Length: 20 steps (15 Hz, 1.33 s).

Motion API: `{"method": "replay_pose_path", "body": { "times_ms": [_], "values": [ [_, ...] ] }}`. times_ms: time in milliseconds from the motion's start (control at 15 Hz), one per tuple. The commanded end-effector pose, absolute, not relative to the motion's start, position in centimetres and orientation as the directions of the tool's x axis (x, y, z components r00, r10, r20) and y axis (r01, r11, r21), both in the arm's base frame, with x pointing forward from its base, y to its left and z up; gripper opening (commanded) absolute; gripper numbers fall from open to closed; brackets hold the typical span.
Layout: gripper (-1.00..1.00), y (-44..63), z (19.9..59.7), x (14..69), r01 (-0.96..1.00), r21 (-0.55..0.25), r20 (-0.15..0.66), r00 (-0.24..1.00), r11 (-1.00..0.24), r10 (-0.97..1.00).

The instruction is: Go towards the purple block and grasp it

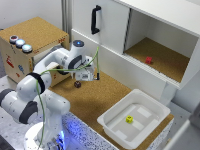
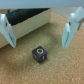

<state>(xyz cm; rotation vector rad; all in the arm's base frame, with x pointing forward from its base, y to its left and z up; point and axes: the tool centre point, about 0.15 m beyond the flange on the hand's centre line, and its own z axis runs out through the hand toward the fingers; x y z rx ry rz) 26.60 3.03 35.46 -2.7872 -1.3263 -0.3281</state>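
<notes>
Cork-brown worktop [image 1: 95, 102] spreads beneath me, with a white cabinet along its far edge. My gripper [image 2: 39, 34] hangs spread wide, holding nothing, its two pale fingers [image 2: 6, 31] hanging well above the small dark purple cube block [image 2: 39, 54], which rests on the cork, untouched. Well apart, a white plastic tray [image 1: 112, 122] holds a small yellow block [image 1: 129, 119], and a small red block [image 1: 148, 60] sits in the open cabinet compartment.

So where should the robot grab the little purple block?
Take the purple block by two opposite flat sides, coming straight down from above. It sits alone on the cork, and the open gripper hangs nearly over it, fingers wider apart than the cube.
</notes>
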Motion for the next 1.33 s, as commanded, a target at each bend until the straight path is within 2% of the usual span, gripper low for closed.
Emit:
{"method": "replay_pose_path", "body": {
  "times_ms": [0, 400, 600, 933, 1133, 1267],
  "values": [
    [1.00, 4.6, 33.7, 29.7, 0.879, 0.071, 0.108, 0.463, -0.471, 0.880],
    [1.00, 7.1, 29.6, 33.4, 0.981, 0.064, 0.159, 0.171, -0.183, 0.972],
    [1.00, 8.2, 27.4, 34.7, 0.996, 0.067, 0.156, 0.043, -0.054, 0.987],
    [1.00, 8.5, 25.8, 35.4, 0.996, 0.036, 0.153, -0.081, 0.076, 0.985],
    [1.00, 8.7, 24.6, 34.5, 0.995, 0.015, 0.146, -0.100, 0.099, 0.984],
    [1.00, 9.2, 23.6, 34.6, 0.996, 0.029, 0.146, -0.092, 0.089, 0.985]
  ]
}}
